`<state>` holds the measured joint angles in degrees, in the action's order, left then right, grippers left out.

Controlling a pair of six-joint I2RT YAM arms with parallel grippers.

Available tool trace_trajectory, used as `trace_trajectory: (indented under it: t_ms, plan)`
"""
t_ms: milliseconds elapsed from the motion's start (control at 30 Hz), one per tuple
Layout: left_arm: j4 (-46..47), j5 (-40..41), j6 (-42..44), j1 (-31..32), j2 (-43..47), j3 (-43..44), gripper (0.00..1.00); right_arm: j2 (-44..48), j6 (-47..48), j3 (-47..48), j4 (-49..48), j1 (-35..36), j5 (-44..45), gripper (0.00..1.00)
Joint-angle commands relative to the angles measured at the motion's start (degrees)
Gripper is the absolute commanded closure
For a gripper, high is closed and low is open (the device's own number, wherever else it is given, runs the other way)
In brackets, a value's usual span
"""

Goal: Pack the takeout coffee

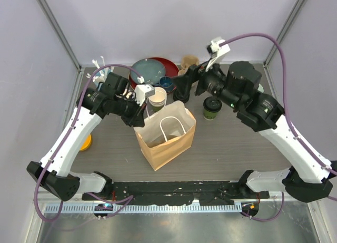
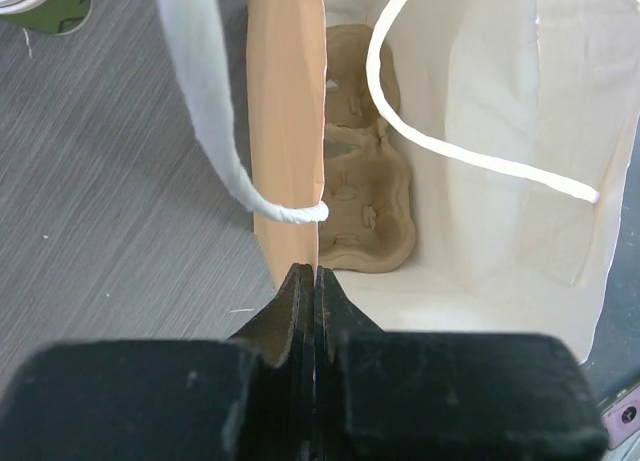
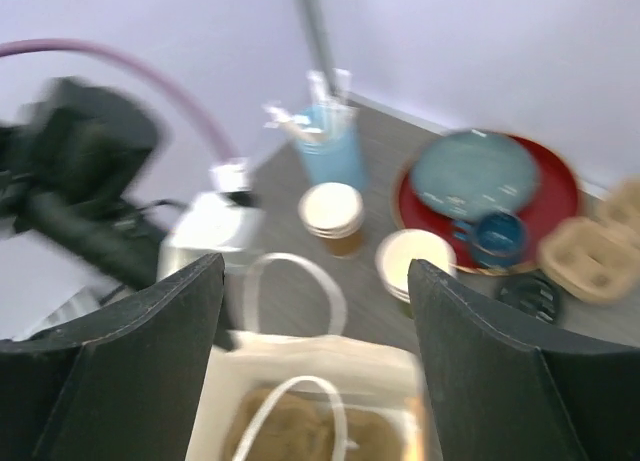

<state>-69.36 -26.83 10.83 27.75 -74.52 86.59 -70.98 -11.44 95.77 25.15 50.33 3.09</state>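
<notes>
At the left rim of the paper bag (image 1: 167,140), the left gripper (image 2: 308,273) is fully closed, its jaws pinching the bag's brown wall and holding the mouth open. Above the far rim, the right gripper (image 3: 315,271) hangs with its jaws spread wide and nothing between them.

Inside the bag lies a cardboard cup carrier (image 2: 365,186) with empty wells, and a white handle (image 2: 470,156) loops across the opening. On the table (image 1: 226,148), just right of the bag and apart from it, stands the green cup (image 1: 211,114), already capped with a black lid (image 1: 212,102).

Beyond the bag, in the blurred right wrist view, a brown cup (image 3: 335,221) stands open-topped near a light-blue cup (image 3: 330,151) of stirrers. A loose lid (image 3: 530,296) lies flat beside a red plate (image 3: 565,186). Whether that brown cup is single or a stack cannot be told.

Progress, as judged: the bag is open, the carrier is seated and one cup is lidded, but neither cup is packed. Remaining: lidding the brown cup and setting both cups into the carrier.
</notes>
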Motion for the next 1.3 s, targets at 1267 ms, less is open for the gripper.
trace_trajectory:
  t_ms: [1267]
  plan:
    - [-2.71,-0.50,3.76,0.11,0.52,1.66,1.00,-35.18,5.11,3.36,9.48,-47.16,2.62,0.57]
